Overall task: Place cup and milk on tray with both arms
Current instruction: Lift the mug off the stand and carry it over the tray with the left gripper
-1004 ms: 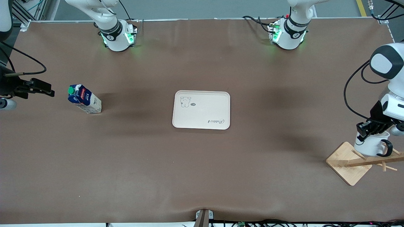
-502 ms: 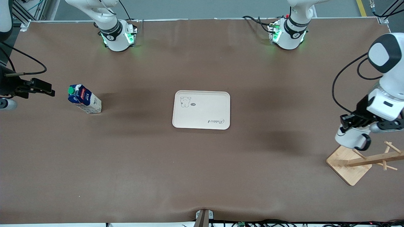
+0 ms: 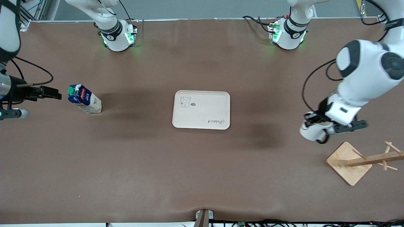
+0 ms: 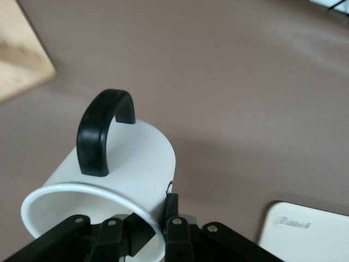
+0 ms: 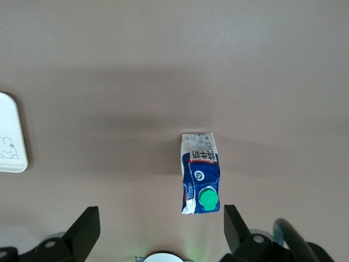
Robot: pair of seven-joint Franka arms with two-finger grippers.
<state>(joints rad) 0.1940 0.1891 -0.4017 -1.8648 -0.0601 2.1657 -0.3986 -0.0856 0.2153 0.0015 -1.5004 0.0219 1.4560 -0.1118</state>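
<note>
The cup (image 3: 311, 133), white with a black handle, hangs in my left gripper (image 3: 312, 121) above the table between the tray and the wooden rack. In the left wrist view the fingers (image 4: 173, 215) pinch the cup (image 4: 125, 164) by its rim, one inside and one outside. The cream tray (image 3: 201, 109) lies at the table's middle; its corner shows in the left wrist view (image 4: 305, 232). The milk (image 3: 84, 99) stands toward the right arm's end. My right gripper (image 3: 47, 92) hovers open beside it; in the right wrist view (image 5: 161, 229) the milk (image 5: 200, 172) lies below, near one finger.
A wooden rack (image 3: 350, 162) with pegs stands near the left arm's end, nearer the front camera than the cup; its base shows in the left wrist view (image 4: 22, 54). The tray's edge shows in the right wrist view (image 5: 11, 134). The arms' bases (image 3: 118, 36) stand along the table's back edge.
My left gripper has lifted the cup off the rack and carried it toward the tray. My right gripper has shifted slightly toward the milk.
</note>
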